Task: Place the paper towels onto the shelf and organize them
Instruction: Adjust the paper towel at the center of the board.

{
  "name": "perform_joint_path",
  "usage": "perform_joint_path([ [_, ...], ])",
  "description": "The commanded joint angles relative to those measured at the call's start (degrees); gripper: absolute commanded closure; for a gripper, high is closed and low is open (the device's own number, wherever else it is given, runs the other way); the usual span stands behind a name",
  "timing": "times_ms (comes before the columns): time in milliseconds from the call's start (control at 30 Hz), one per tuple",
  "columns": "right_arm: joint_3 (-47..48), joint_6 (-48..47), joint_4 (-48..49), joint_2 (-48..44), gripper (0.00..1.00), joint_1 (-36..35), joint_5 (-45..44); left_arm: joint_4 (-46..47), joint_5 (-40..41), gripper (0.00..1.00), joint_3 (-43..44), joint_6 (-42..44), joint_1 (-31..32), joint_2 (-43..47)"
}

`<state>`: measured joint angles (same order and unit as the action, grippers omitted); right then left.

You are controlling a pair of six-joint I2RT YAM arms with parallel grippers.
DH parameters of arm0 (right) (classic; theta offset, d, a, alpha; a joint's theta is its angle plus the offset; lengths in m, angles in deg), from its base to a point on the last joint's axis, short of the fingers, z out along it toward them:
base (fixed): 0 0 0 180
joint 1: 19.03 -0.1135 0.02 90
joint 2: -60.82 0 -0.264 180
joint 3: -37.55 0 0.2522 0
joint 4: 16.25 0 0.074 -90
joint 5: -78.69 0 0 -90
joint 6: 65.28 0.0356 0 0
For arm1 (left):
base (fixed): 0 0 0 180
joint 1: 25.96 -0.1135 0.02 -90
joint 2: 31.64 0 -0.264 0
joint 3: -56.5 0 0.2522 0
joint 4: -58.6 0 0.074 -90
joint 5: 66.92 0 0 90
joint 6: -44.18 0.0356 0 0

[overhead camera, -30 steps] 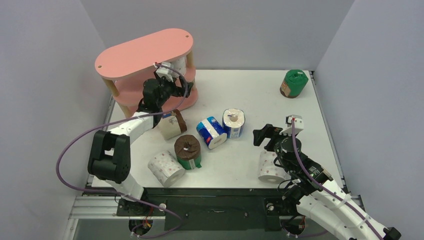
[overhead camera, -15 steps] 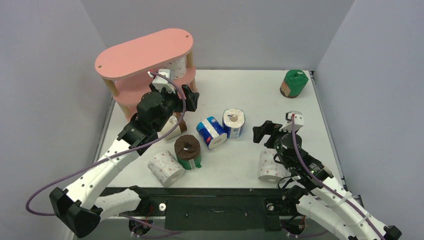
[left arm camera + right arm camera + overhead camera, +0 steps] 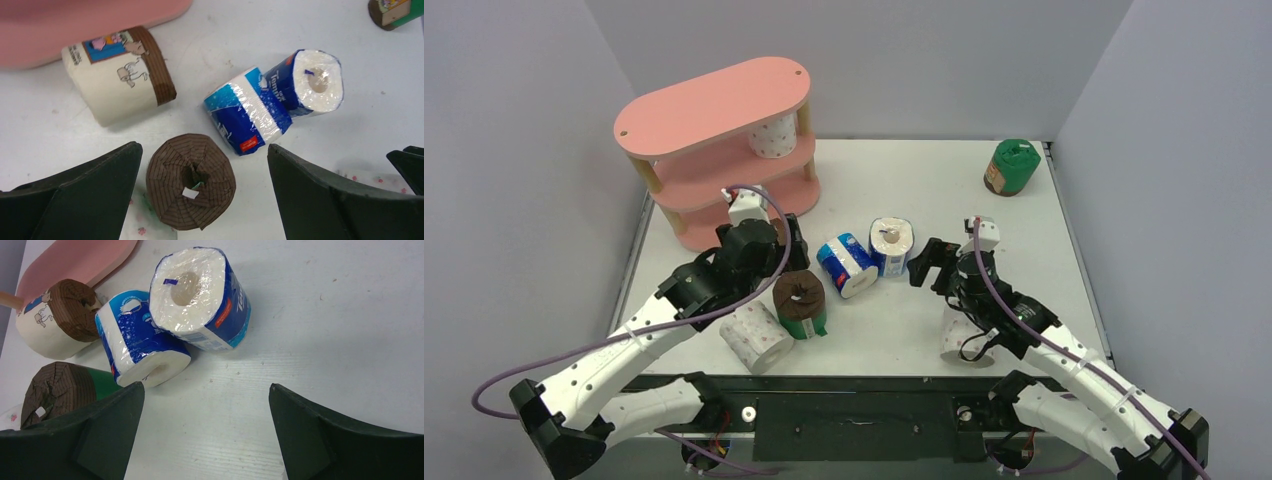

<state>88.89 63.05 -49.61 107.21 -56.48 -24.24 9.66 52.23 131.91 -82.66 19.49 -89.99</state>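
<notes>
The left tool (image 3: 203,146) hung with its fingers spread wide and nothing between them, above a brown-topped roll (image 3: 191,181) in green wrap that stood on the table (image 3: 924,180) in front of the pink shelf (image 3: 714,105). A beige roll (image 3: 117,75) with a brown band lay on its side just beside the shelf's bottom board. The two blue-and-white rolls (image 3: 247,117) touched each other farther right of the shelf. The right tool (image 3: 206,385), likewise spread and empty, hovered at their side away from the shelf. One pink-dotted roll (image 3: 774,135) stood on the shelf's middle tier, at its right end. A second dotted roll (image 3: 756,338) lay well in front of the shelf beside the brown-topped roll. A third dotted roll (image 3: 964,340) lay under the right arm, and a green roll (image 3: 1011,166) stood far right of the shelf.
</notes>
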Motion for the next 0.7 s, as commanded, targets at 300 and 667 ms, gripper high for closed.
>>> perform_joint_path([
  [300, -4.2, 1.5, 11.1, -0.7, 0.1, -0.2, 7.4, -4.7, 7.4, 0.04, -10.4, -11.1, -0.5, 16.6],
  [667, -4.8, 9.5, 30.6, 9.9, 0.11, -17.6, 10.1, -11.6, -1.1, 0.04, -13.7, -16.6, -14.4, 18.8],
])
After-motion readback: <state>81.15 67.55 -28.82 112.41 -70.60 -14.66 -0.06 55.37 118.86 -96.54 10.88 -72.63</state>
